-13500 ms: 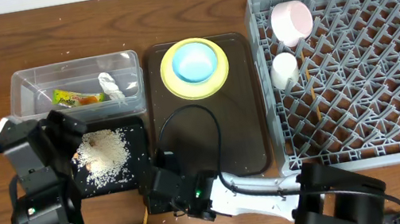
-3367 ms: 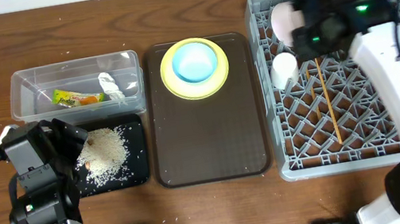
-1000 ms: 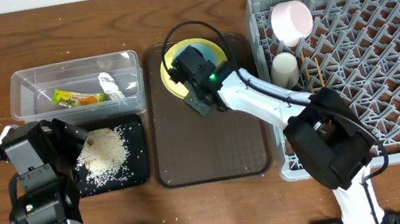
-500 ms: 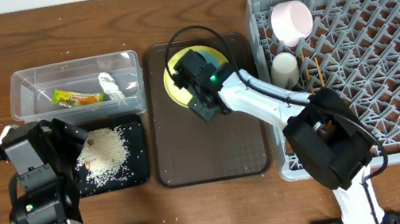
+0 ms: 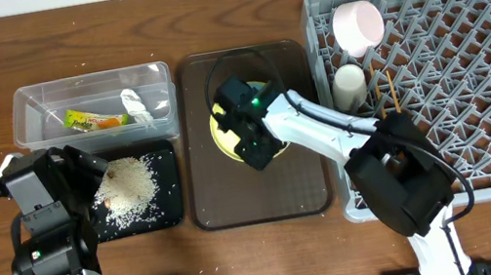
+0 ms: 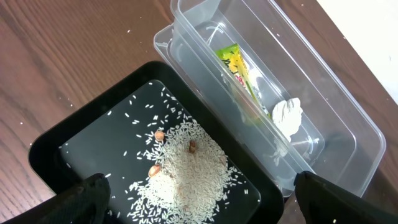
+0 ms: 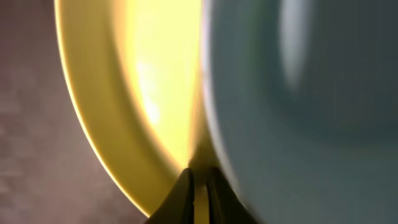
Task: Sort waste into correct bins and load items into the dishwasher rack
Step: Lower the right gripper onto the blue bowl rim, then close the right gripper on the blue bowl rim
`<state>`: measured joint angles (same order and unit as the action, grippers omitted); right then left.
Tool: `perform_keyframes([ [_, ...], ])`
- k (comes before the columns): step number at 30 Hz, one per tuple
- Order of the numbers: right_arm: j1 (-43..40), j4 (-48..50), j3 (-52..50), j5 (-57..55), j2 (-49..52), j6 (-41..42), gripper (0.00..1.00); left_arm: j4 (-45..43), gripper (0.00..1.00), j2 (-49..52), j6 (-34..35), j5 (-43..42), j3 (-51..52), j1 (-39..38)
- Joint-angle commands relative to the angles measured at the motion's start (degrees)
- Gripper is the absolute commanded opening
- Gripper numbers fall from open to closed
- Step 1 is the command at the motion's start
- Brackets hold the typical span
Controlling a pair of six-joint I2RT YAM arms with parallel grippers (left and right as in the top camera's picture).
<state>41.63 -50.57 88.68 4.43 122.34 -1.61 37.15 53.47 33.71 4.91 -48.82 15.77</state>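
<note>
Two items not racked yet: plate and blue bowl. Dishwasher rack [image 5: 456, 94] sits tight against the right edge of the serving tray [image 5: 259, 190], so the carry looks short. Clear tub [image 5: 35, 116] and black tray [image 5: 168, 209] line up just left of the serving tray, tub at the far end, black tray nearer. Left gripper [image 6: 211, 199] hangs over the black tray, fingers spread wide, nothing in them. It reads as parked clear, since the waste looks sorted. Yellow plate [image 5: 222, 133] lies on the serving tray's far half with the light blue bowl [image 7: 298, 93] nested in it. Right gripper [image 7: 200, 186] is down at the seam where bowl meets plate, probably going for a rim hold. Its fingers [image 7: 186, 190] are nearly together, with a thin slit of yellow between them; can't tell if they pinch the rim or only touch it. Pink bowl [image 5: 358, 26] is propped on its side between pegs in the rack, just right of the serving tray's far corner, and the white cup [image 5: 350, 87] is just nearer. Chopsticks [image 5: 391, 100] are slotted among pegs beside the cup. Wrapper [image 5: 88, 120] and tissue [image 5: 135, 106] are in the tub, rice [image 5: 130, 187] on the black tray.
</note>
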Motion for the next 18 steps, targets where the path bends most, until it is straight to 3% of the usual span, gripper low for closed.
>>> perform_keyframes([
  [1,0.4,-0.7,2.6,2.2,-3.5,1.0,0.11,0.1,0.98,0.0,0.5,0.7,-1.0,0.3],
  [9,0.4,-0.6,4.2,1.9,-12.7,0.7,0.1,0.1,0.98,0.0,0.5,0.7,-1.0,0.3],
  [11,0.3,-0.3,4.2,1.3,-14.4,0.6,0.19,0.1,0.98,0.0,0.5,0.7,-1.0,0.3],
  [18,0.3,1.3,4.2,1.2,-14.4,-3.4,0.36,0.1,0.98,0.0,0.5,0.7,-1.0,0.3],
])
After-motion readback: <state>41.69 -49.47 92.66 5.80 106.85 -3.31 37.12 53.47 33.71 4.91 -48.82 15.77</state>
